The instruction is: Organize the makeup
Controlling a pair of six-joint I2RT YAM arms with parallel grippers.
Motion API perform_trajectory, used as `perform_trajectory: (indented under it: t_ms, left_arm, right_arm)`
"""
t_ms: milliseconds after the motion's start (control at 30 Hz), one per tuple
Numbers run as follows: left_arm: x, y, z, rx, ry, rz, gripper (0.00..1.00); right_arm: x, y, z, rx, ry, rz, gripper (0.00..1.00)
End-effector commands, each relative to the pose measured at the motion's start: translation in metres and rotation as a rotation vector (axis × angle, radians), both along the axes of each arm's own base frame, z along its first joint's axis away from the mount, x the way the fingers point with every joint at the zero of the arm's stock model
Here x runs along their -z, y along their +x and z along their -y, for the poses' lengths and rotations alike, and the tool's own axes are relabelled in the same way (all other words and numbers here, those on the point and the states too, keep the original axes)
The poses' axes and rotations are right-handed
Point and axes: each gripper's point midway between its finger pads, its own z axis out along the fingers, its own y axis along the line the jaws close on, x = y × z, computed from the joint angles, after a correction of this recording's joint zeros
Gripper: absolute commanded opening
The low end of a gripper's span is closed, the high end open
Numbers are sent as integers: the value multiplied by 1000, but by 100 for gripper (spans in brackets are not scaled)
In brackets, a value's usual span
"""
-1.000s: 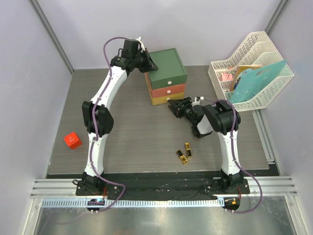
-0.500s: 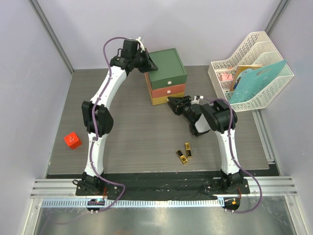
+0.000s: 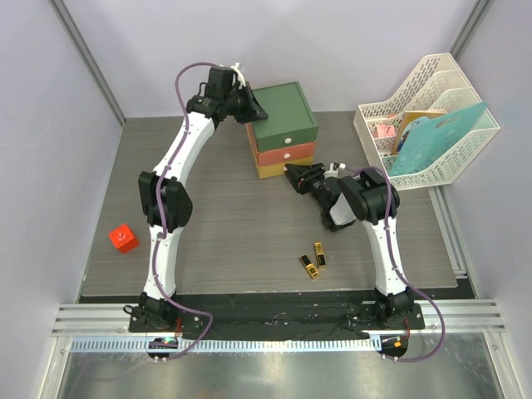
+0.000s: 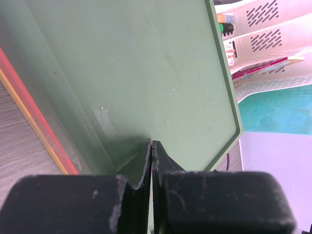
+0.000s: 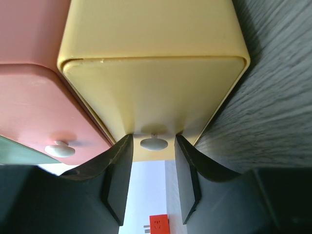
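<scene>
Two gold-black lipsticks (image 3: 313, 259) lie on the table in front of the right arm; no other makeup shows. My right gripper (image 3: 293, 176) (image 5: 153, 145) is open at the yellow bottom drawer (image 5: 151, 92) of the drawer box (image 3: 283, 129), its fingers either side of the small white knob (image 5: 153, 143) without closing on it. My left gripper (image 3: 253, 110) (image 4: 152, 146) is shut, its tips pressed on the box's green top (image 4: 146, 68) near the back left edge.
A small red cube (image 3: 123, 238) lies at the left of the table. A white file rack (image 3: 428, 116) with a teal folder stands at the back right. The pink middle drawer (image 5: 29, 107) with its own knob is shut.
My right gripper has moved a little toward the yellow drawer front, so its fingers now flank the knob. The left arm has not moved.
</scene>
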Motion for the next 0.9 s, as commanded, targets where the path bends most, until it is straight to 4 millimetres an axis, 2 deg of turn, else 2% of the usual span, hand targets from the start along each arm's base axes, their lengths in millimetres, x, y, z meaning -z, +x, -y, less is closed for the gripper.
perform_trajectory:
  t_ms: [0,133,367,400,433,633,767,833,867]
  left_arm:
    - [108,-33,-34,-18,192,-318,0]
    - [108,-34,-35,-22,192,-321,0]
    - [107,-33,-36,-27,190,-321,0]
    - [109,-33,-36,-26,192,-323,0]
    - [108,-33,-37,-27,191,-320,0]
    - [109,-32,-36,-32,189,-325,0]
    - [113,-33,-37,-33,190,-331,0]
    - [113,-32,-37,-36,191,-330,0]
    - [113,-31,-37,-39,191,-329,0]
  right_arm:
    - [38,10,7,50,-69,-81,45]
    - [41,12,9,64,-67,-100,41]
    - [54,6,17,101,-55,-163,17]
    - [54,6,17,102,-50,-167,15]
    - [56,4,18,103,-49,-172,9]
    - [48,-6,18,86,-32,-168,1]
    - [36,-16,19,74,-33,-167,1]
    - [36,-23,22,74,-37,-186,1]
    - [27,-25,20,65,-35,-173,1]
